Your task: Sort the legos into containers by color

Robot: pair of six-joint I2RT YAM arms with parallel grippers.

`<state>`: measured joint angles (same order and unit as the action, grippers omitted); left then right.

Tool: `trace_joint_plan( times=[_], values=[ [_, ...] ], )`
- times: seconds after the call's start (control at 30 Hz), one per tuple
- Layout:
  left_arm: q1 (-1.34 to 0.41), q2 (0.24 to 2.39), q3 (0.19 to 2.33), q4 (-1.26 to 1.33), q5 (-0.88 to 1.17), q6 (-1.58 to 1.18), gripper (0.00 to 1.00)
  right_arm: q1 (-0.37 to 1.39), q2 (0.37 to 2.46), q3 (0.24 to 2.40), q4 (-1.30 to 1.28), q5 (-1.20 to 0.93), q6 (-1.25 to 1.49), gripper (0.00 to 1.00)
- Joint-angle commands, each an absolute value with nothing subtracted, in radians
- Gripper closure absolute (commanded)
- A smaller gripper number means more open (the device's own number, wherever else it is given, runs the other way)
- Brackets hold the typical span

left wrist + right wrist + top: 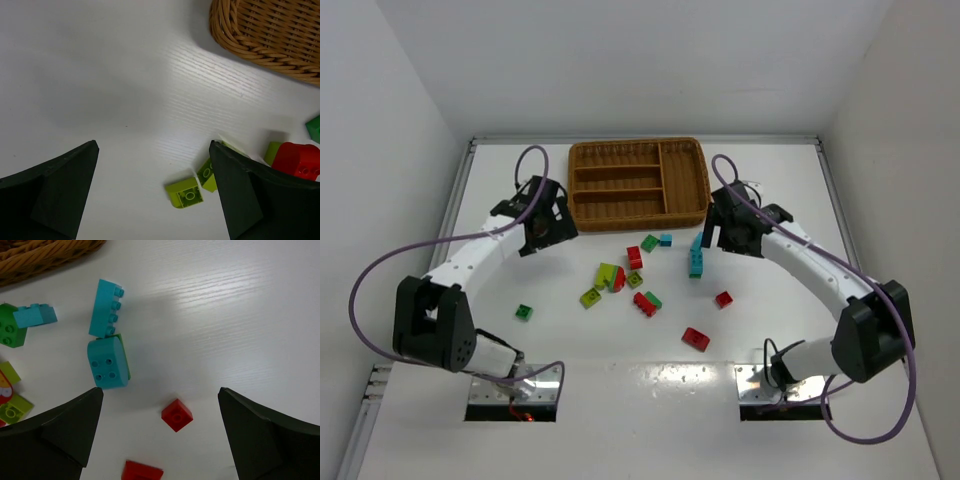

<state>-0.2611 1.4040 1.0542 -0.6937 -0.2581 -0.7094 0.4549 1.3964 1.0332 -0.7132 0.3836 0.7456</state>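
The wicker tray (637, 183) stands at the back centre, and its compartments look empty. Red, dark green, lime and cyan legos lie scattered in front of it. My left gripper (552, 230) is open and empty off the tray's front left corner. Its wrist view (152, 150) shows a lime brick (185, 192) between the fingers and a red brick (297, 160) at the right. My right gripper (717, 232) is open and empty off the tray's front right corner. Its wrist view (160, 392) shows a small red brick (176, 415) between the fingers, with two cyan bricks (106, 307) to the left.
A lone dark green brick (524, 312) lies at the left, apart from the pile. A red brick and the lone dark green brick lie nearest the arm bases. The tray's rim shows in the left wrist view (270, 30) and in the right wrist view (45, 252). White walls enclose the table.
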Motion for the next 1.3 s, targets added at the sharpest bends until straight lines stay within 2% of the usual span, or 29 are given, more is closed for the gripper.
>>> trace_joint_plan(
  times=[0.0,0.17,0.33,0.67,0.9,1.03,1.27],
  values=[
    [-0.265,1.417,1.089,-0.672,-0.239,-0.702,0.0,0.462,1.402,1.035,-0.68,0.37,0.761,0.01],
    [-0.265,1.397,1.065,-0.672,-0.25,-0.736,0.0,0.462,1.37,1.003,-0.631,0.347,0.761,0.01],
    [-0.252,1.341,1.008,-0.788,-0.339,-0.863,0.0,0.462,1.333,0.973,-0.591,0.315,0.752,0.01],
    [-0.029,1.154,0.778,-0.904,-0.278,-1.081,0.0,0.462,1.305,0.942,-0.571,0.276,0.733,0.01],
    [0.048,1.094,0.667,-0.957,-0.213,-1.16,0.02,0.462,1.305,0.942,-0.58,0.256,0.713,0.01],
    [0.074,1.1,0.629,-0.901,-0.169,-1.16,0.04,0.462,1.296,0.942,-0.58,0.256,0.713,0.01],
    [0.074,1.204,0.611,-0.758,-0.184,-1.163,0.2,0.462,1.305,0.942,-0.58,0.233,0.713,0.01]
  ],
)
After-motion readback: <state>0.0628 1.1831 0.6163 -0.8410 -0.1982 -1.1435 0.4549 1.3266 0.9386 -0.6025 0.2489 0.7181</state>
